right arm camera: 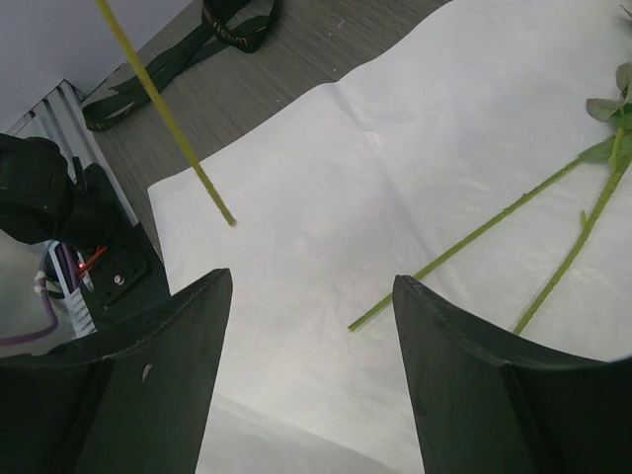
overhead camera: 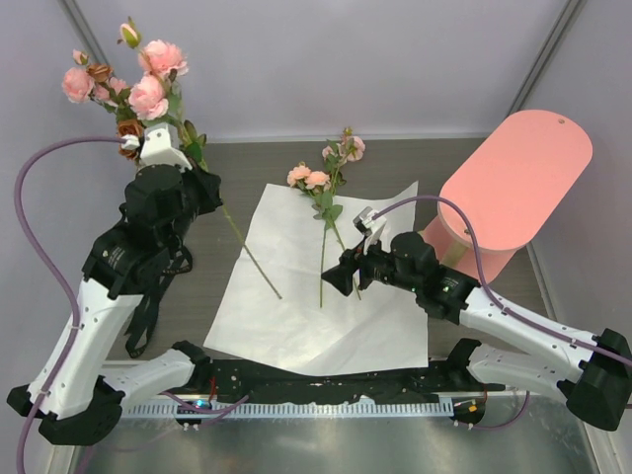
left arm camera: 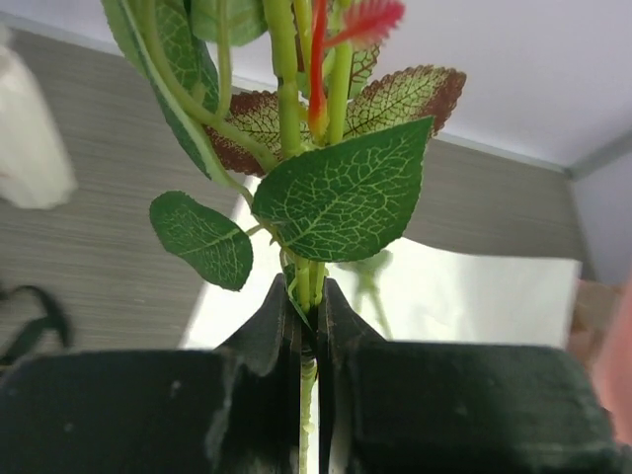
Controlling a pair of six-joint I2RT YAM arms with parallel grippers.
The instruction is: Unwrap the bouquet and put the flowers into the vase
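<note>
My left gripper (overhead camera: 196, 155) is raised at the back left, shut on green stems of the flowers (overhead camera: 143, 84); pink and rust blooms stand above it. A long stem (overhead camera: 252, 252) hangs down over the unwrapped white paper (overhead camera: 296, 321). In the left wrist view the fingers (left arm camera: 276, 316) pinch the stems (left arm camera: 308, 281) under veined leaves. Two more flowers (overhead camera: 326, 212) lie on the paper. My right gripper (overhead camera: 331, 281) hovers open above the paper (right arm camera: 395, 148), next to their stem ends (right arm camera: 464, 237). A blurred white shape (left arm camera: 30, 138) may be the vase; I cannot tell.
A big pink tiered oval stand (overhead camera: 513, 173) fills the back right, next to the right arm. The black ribbon (overhead camera: 143, 316) lies loose on the table left of the paper, also seen as the ribbon (right arm camera: 227, 30) in the right wrist view. White walls close the back.
</note>
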